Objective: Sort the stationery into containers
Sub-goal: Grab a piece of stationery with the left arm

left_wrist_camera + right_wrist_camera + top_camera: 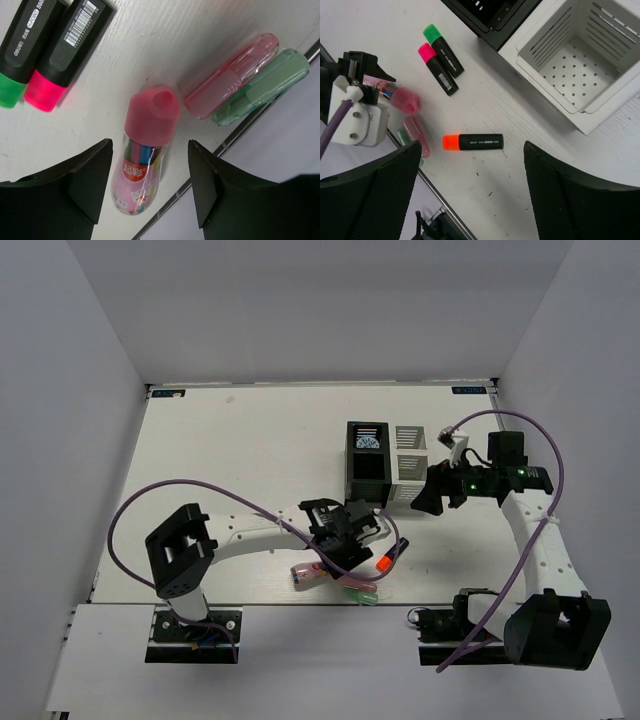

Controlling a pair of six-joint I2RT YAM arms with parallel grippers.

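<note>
My left gripper (150, 185) is open low over the table, its jaws either side of a pink translucent tube (145, 165) with a pink cap; they do not touch it. Pastel pink (231, 77) and green (262, 85) oblong pieces lie beside it at the table's near edge. Green-capped (22, 45) and pink-capped (65, 50) black markers lie side by side. My right gripper (472, 190) is open and empty, high above an orange-capped marker (472, 142). The white bin (545, 90) is empty; the black bin (490, 15) stands beside it.
In the top view the black bin (366, 490) and white bin (410, 475) stand together mid-table, with the left gripper (340, 552) in front of them and the right gripper (422, 502) just right of them. White walls enclose the table. A purple cable loops over the left arm.
</note>
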